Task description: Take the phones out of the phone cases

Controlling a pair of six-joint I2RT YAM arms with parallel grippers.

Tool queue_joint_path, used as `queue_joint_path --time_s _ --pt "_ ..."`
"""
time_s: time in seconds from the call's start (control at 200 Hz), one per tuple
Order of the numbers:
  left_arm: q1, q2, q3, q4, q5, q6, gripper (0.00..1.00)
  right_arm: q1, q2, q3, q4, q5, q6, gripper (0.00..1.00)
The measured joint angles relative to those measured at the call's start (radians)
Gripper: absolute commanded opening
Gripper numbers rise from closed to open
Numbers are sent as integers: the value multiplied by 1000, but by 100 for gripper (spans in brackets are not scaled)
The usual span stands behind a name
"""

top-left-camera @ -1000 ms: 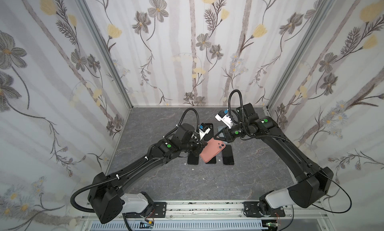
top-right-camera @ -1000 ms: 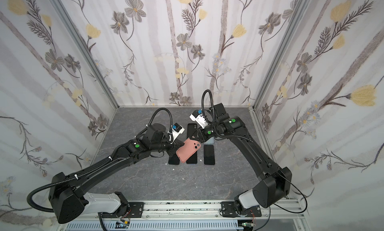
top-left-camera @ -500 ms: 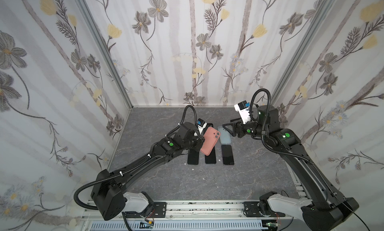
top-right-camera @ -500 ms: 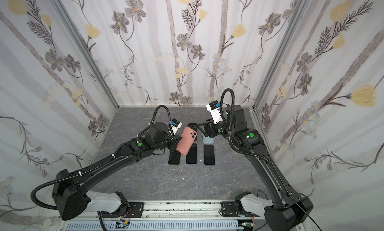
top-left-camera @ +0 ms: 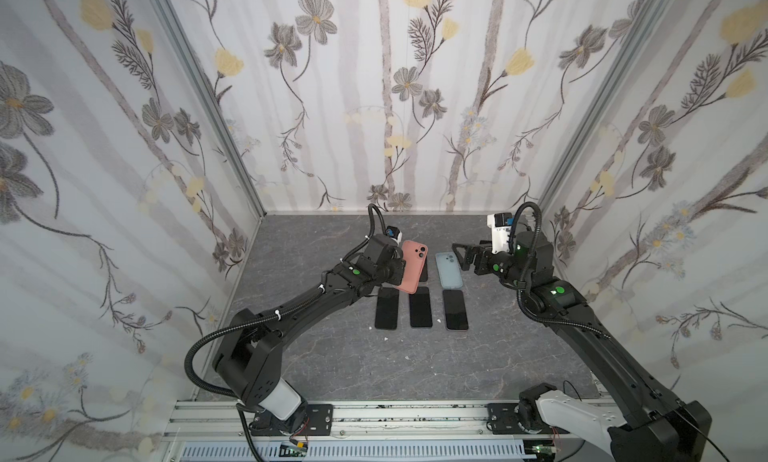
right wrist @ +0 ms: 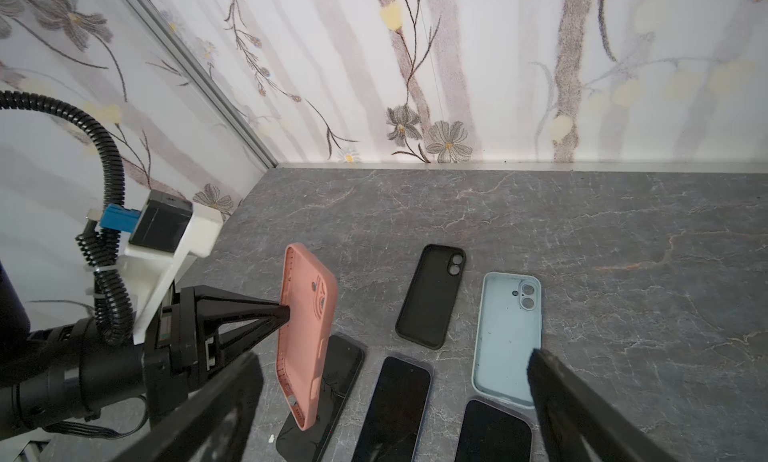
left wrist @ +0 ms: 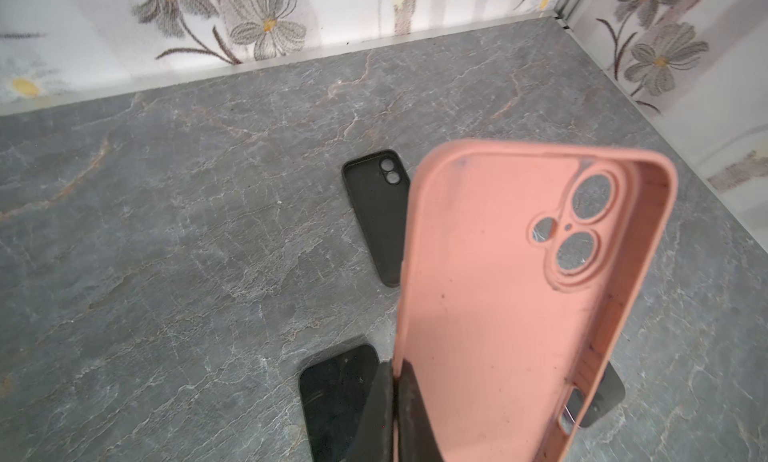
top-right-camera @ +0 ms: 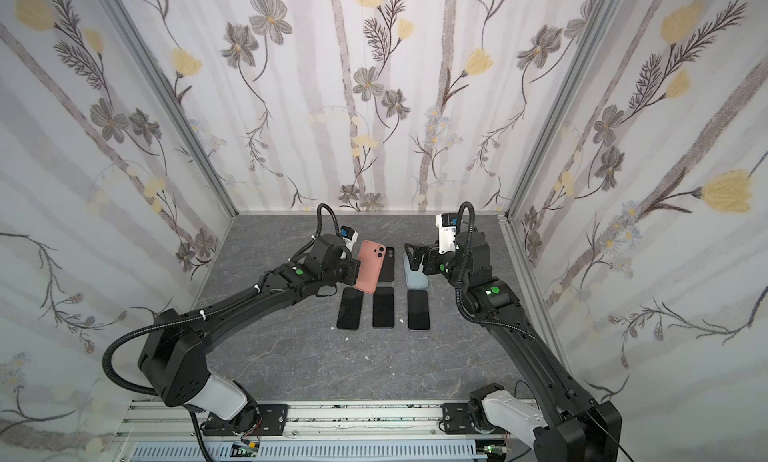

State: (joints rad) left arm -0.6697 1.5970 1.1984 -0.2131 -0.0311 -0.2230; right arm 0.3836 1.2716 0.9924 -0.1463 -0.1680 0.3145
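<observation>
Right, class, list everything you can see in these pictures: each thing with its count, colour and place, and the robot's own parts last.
pink case: one, pink, empty, held off the table
black case: one, black, open side up, back row
light blue case: one, light blue, open side up, back row, right
phones: three, dark screens, side by side, front row
white specks: a few, white, near the phones
table: one, grey marbled
walls: three, floral wallpaper, around the table
left gripper: one, black, shut on the pink case's edge
right gripper: one, black, open, beside the light blue case
</observation>
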Motion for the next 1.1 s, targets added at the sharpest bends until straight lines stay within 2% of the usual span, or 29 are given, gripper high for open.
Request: queue_joint_path --time_s 0.21,0.295,0.505,0.754,1.099 --pt "74 125 54 0 47 -75 0 147 100 -7 51 129 13 100" --pt "96 172 78 2 69 -98 0 176 128 -23 96 172 35 100" --pt "137 295 184 -10 88 -134 0 182 227 -51 208 229 106 100" --pt "165 442 332 -87 85 -144 0 182 367 13 231 256 139 100" --pt "218 563 502 -244 82 -95 0 182 403 29 229 244 140 100"
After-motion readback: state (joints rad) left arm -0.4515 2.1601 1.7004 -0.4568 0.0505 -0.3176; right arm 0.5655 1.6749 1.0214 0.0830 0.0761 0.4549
